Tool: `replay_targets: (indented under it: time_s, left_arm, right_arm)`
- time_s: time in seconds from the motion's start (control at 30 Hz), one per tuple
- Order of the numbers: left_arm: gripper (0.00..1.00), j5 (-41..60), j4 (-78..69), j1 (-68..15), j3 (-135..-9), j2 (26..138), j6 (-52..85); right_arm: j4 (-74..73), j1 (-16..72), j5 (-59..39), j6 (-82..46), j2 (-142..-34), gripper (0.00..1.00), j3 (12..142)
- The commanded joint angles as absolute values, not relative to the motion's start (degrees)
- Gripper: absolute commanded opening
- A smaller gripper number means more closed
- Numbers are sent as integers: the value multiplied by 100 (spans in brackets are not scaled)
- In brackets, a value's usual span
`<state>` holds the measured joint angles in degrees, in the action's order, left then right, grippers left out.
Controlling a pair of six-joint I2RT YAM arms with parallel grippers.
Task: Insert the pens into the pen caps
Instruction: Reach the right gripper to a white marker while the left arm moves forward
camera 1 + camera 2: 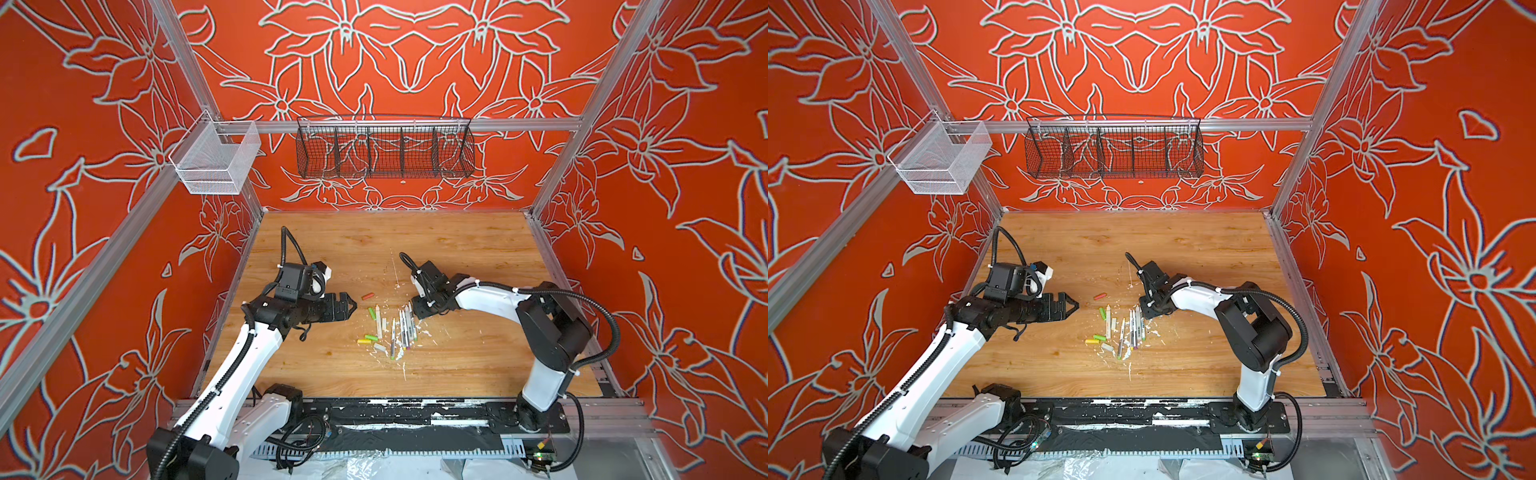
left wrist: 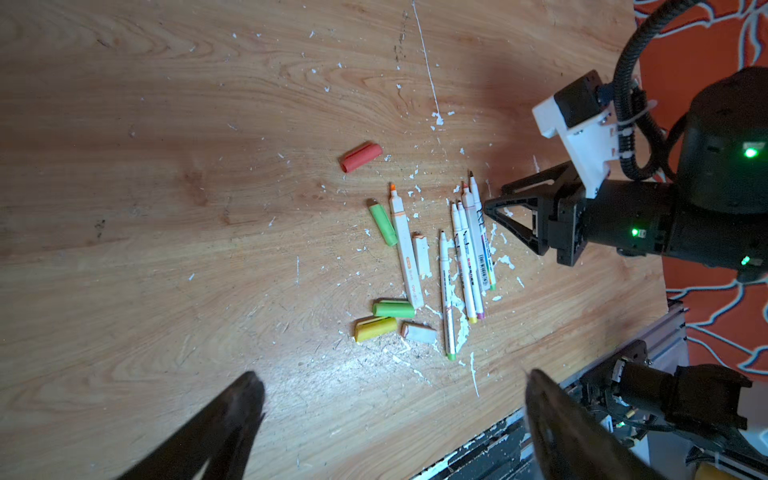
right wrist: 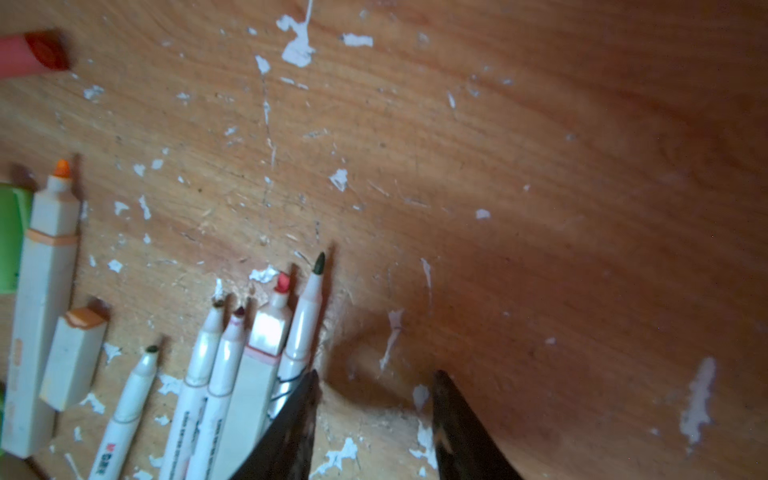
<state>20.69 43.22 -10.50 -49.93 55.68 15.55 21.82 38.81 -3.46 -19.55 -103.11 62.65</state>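
Right gripper (image 3: 374,376) low over the desk (image 3: 540,208), jaws part-way apart, only bare paint-flecked wood between them. 1 finger (image 3: 286,436) overlapping the barrel of the outermost pen (image 3: 305,316), touching or just above, not clear which. That overlap visible in the right wrist view alone. In a top view, same gripper (image 1: 419,313) at the 2 o'clock edge of the pens (image 1: 402,328), jaw gap too small to read there.

Left gripper (image 2: 392,376) spread wide and empty, open desk between its tips. In a top view, at 10 o'clock of the pens (image 1: 1131,328) and apart from them.

6 pens side by side near the desk's middle, uncapped, nibs toward 12 o'clock. Nib colours clear only in the right wrist view: orange, red, dark. Coloured tail ends clear only in the left wrist view.

All 6 pen caps (image 2: 390,291) easy to count only in the left wrist view: 1 orange-red cap (image 2: 360,157), 2 lime green caps (image 2: 383,224), 1 yellow cap (image 2: 375,328), 2 pale grey caps (image 2: 421,255). In a top view, orange-red cap (image 1: 367,296) alone at 11 o'clock of the pens, yellow cap (image 1: 364,341) at 8 o'clock. In the right wrist view, only the orange-red cap's end, a green sliver and 1 pale grey cap.

Only in the top views: black wire basket (image 1: 384,158) and white mesh basket (image 1: 216,162) on the wall rail beyond the desk's 12 o'clock edge.
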Motion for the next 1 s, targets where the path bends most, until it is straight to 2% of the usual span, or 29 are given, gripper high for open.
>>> replay_targets:
  time_s: [0.0,0.37,0.67,0.97]
  left_arm:
    - [97,1947,4350,-1072,-5053,5519,1405]
    - [97,1706,4395,-1072,-5070,5436,1406]
    - [97,1610,4427,-1072,-5071,5405,1424]
    - [97,1637,4438,-1072,-5092,5388,1559]
  right_arm:
    - [2346,3902,-548,-2079,-10380,46,6508]
    - [2548,3954,-633,-2031,-10610,45,6684]
    - [2834,3975,-329,-1884,-10678,44,6741]
    - [3290,3981,-99,-1852,-10827,35,6913]
